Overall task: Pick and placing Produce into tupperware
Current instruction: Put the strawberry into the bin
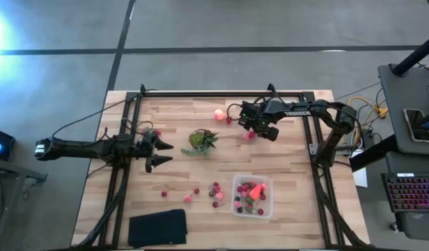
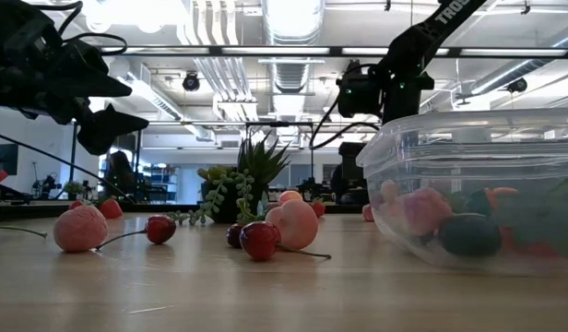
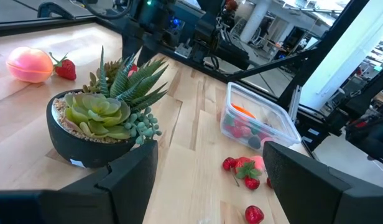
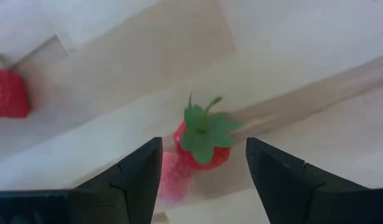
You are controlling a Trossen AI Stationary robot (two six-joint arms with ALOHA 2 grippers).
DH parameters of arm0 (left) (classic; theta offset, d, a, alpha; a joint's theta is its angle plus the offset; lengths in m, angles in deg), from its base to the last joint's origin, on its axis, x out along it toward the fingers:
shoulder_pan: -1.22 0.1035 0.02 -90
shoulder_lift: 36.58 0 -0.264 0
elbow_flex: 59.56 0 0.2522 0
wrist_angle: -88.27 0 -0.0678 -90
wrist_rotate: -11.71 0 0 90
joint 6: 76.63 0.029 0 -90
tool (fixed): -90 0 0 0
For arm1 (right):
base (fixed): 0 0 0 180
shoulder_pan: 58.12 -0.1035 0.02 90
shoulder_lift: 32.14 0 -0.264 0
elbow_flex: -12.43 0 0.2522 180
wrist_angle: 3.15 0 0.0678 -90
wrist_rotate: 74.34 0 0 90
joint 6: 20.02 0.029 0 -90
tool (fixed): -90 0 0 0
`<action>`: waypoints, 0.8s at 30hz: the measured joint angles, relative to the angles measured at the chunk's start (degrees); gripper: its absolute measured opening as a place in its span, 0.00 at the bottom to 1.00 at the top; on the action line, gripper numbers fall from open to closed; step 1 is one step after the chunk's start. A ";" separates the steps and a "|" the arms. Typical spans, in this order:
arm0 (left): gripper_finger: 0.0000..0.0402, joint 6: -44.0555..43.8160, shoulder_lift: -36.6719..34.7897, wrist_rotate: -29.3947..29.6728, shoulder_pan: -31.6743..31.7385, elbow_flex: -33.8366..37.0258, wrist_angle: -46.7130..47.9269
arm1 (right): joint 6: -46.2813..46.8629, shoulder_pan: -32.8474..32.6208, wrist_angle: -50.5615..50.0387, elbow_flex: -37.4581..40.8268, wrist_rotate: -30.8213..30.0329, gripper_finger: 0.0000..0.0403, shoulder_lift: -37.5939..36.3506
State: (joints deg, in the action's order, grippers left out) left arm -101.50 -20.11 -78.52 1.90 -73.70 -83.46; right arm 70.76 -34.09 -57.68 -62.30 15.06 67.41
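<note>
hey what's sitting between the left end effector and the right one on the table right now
In the high view, the potted succulent stands between the open left end effector and the open right end effector. The left wrist view shows the pot just ahead of the fingers.

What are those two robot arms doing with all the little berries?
They are putting pretend fruit into the clear tupperware, which already holds several pieces. The right gripper hangs open right over a strawberry at the far side of the table, with one finger on each side of it, seemingly about to pick it up. The left gripper waits open near the potted succulent. More berries lie loose on the wood beside the box.
</note>
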 joint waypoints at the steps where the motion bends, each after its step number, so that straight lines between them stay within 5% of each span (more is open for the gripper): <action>1: 0.69 0.00 0.00 0.02 -0.01 0.00 0.01 | 0.25 0.00 0.05 0.02 -0.64 0.56 0.00; 24: 0.69 0.01 0.00 0.02 -0.01 0.00 0.00 | 2.29 0.28 5.74 3.78 -0.98 0.54 0.00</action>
State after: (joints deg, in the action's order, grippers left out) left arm -101.49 -20.11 -78.51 1.90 -73.70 -83.46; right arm 73.06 -33.81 -51.94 -58.51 14.08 67.41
